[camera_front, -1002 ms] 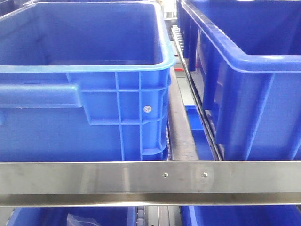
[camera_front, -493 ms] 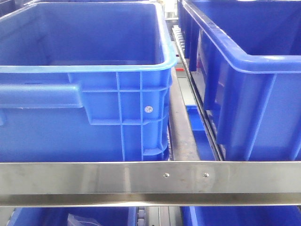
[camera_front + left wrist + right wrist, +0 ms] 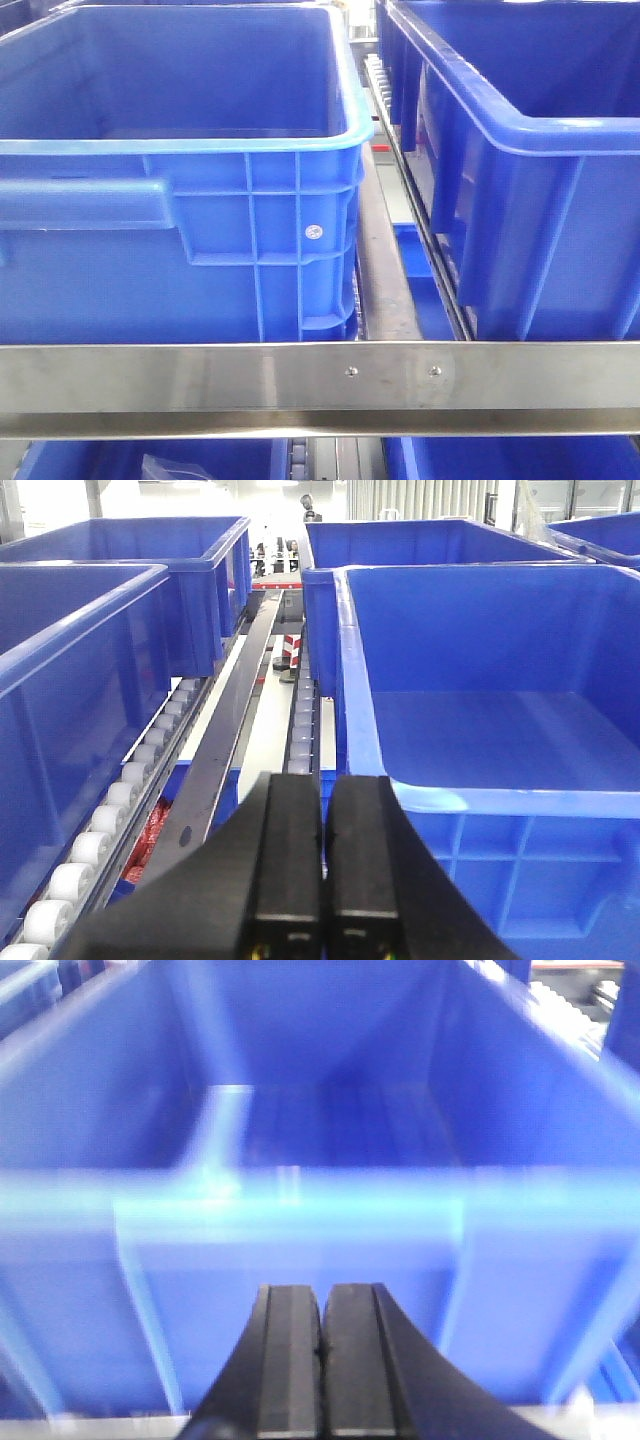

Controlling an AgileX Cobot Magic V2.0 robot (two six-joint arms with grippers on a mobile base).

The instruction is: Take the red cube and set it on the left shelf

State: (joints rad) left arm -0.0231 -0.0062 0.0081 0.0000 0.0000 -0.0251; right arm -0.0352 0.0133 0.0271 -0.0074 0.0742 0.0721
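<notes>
Item one, the left shelf: my front camera shows a tiered stainless rack with a flat, brushed steel front rail running the full width of the view. Two small screws sit in that rail, just right of centre. A second, thinner steel lip lies directly below the rail.

Item two, left crate: dark-blue ribbed plastic, open top, resting on the shelf behind the rail, with a moulded handle on its front face.

Item three, right crate: same blue plastic, beside the first, a gap between them.

Item four, roller track: white rollers in a row, seen from my left wrist camera, running between the crates alongside a dark steel divider bar.

Item five, left gripper: black fingers pressed together, nothing between them, hovering just before a blue crate's near rim.

Item six, right gripper: fingers likewise pressed together and empty, facing a blurred blue crate.

Item seven, red cube: I cannot find it in any view.
</notes>
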